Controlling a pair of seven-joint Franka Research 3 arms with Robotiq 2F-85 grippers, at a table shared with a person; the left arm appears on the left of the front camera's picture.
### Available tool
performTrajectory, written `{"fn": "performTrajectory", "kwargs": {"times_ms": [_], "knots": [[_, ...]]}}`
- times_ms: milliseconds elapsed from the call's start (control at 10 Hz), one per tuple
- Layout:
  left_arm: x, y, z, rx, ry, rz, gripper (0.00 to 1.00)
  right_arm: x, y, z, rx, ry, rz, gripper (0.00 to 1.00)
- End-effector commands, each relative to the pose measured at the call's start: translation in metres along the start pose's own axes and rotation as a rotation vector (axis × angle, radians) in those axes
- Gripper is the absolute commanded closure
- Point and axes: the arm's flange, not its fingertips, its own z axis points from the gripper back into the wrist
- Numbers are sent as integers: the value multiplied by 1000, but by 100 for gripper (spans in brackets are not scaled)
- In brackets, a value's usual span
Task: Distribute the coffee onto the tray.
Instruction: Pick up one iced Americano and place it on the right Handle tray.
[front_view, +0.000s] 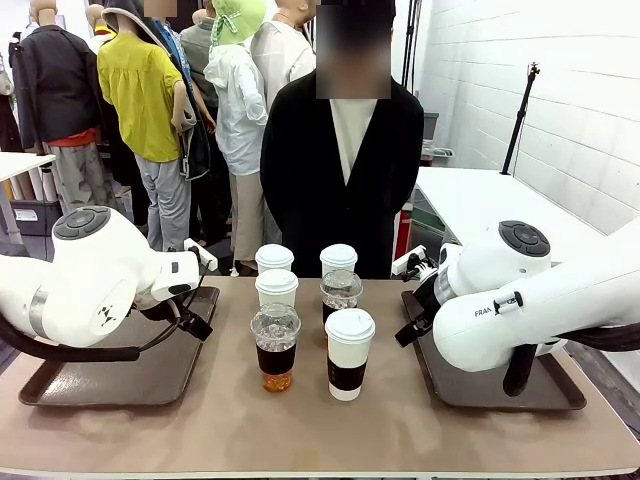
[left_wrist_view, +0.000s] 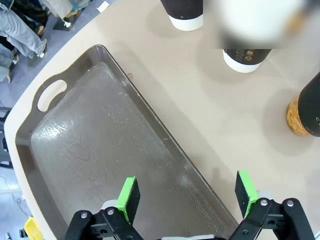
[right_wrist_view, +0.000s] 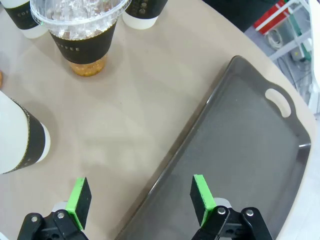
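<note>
Opening step, by the look of it: six cups stand mid-table, with the left tray at their 9 o'clock and the right tray at 3, both bare. The left gripper and right gripper hover agape and empty (each over its tray's inner rim). Next, one should reach an outer cup and close on its sleeve.

Left arm, right arm glossy white, grey joint caps; left gripper black, green pads
</note>
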Motion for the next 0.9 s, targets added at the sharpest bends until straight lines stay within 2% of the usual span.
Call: {"fn": "performTrajectory", "kwargs": {"times_ms": [0, 200, 500, 800], "knots": [[10, 10, 10, 18, -9, -8, 0, 10, -7, 5, 17, -7, -3, 0], [28, 28, 34, 38, 7, -50, 0, 31, -13, 18, 28, -10, -16, 0], [64, 25, 80, 50, 75, -85, 0, 47, -26, 69, 24, 24, 24, 0], [91, 30, 110, 19, 120, -143, 0, 71, -33, 108, 4, 4, 64, 0]]}}
